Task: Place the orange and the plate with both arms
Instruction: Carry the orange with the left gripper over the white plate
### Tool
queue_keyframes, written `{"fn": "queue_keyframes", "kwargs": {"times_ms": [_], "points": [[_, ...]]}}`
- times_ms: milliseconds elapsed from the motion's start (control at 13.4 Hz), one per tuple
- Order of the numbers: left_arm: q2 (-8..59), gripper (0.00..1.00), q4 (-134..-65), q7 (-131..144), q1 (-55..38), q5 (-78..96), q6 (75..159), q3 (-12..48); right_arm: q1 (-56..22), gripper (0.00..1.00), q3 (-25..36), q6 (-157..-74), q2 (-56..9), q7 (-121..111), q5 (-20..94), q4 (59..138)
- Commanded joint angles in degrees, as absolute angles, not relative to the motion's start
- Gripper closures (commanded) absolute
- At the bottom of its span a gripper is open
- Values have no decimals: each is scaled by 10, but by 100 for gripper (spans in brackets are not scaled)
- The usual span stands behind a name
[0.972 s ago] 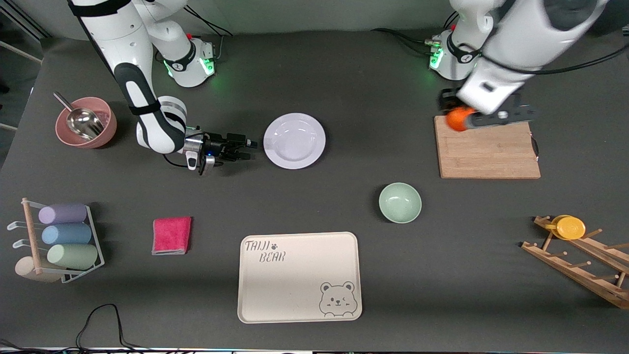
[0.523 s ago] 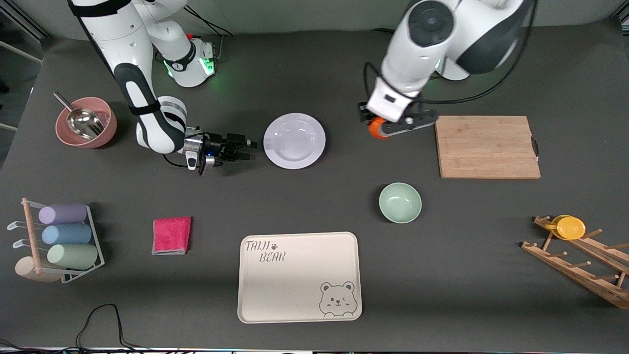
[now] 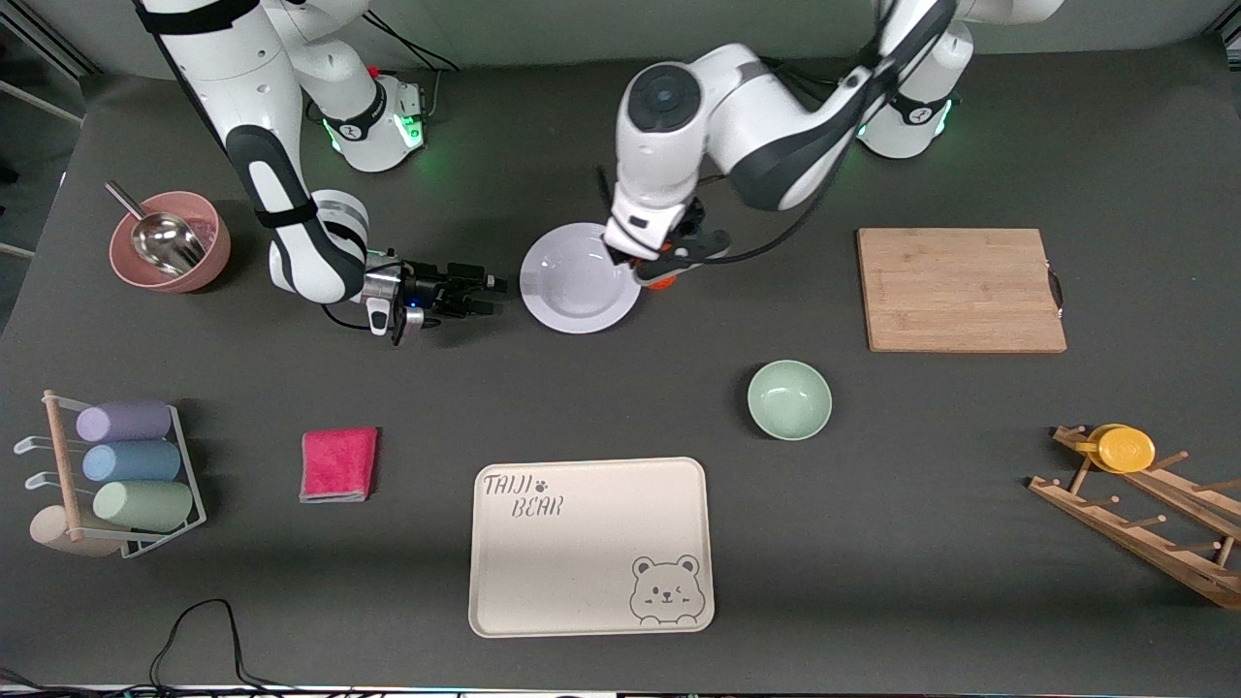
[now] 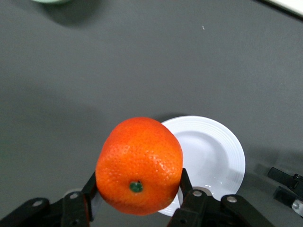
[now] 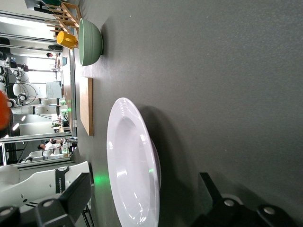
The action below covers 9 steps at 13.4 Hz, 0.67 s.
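The orange [image 4: 139, 165] is held in my left gripper [image 4: 137, 189], which is shut on it. In the front view the left gripper [image 3: 669, 267] is over the edge of the white plate [image 3: 580, 278] on the side toward the left arm's end, and only a bit of the orange [image 3: 661, 282] shows under the hand. The plate [image 4: 213, 158] lies flat on the table. My right gripper [image 3: 494, 296] is open and low beside the plate's rim toward the right arm's end, and the plate [image 5: 132, 175] shows just ahead of its fingers.
A green bowl [image 3: 789, 399] and a cream bear tray [image 3: 591, 548] lie nearer the front camera. A wooden cutting board [image 3: 960, 289] and a wooden rack [image 3: 1134, 494] are toward the left arm's end. A pink cloth [image 3: 338, 464], a pink bowl [image 3: 170, 242] and a cup rack [image 3: 116, 475] are toward the right arm's end.
My left gripper has carried the orange from over the cutting board across to the plate's edge. The right arm has not moved.
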State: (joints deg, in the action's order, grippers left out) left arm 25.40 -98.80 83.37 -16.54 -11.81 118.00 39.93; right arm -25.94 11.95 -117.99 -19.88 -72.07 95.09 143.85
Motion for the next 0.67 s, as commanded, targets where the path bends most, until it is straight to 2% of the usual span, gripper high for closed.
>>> {"fn": "queue_keyframes", "kwargs": {"times_ms": [0, 299, 598], "points": [[327, 100, -951, 888, -202, -167, 1212, 391, -264, 0, 121, -1172, -204, -740, 971, 1438], [394, 100, -944, 981, -264, -240, 1265, 370, -284, 0, 118, -1172, -214, -740, 1033, 1436], [422, 100, -942, 1013, -312, -245, 1298, 336, -286, 0, 118, -1154, -219, -740, 1036, 1437]]}}
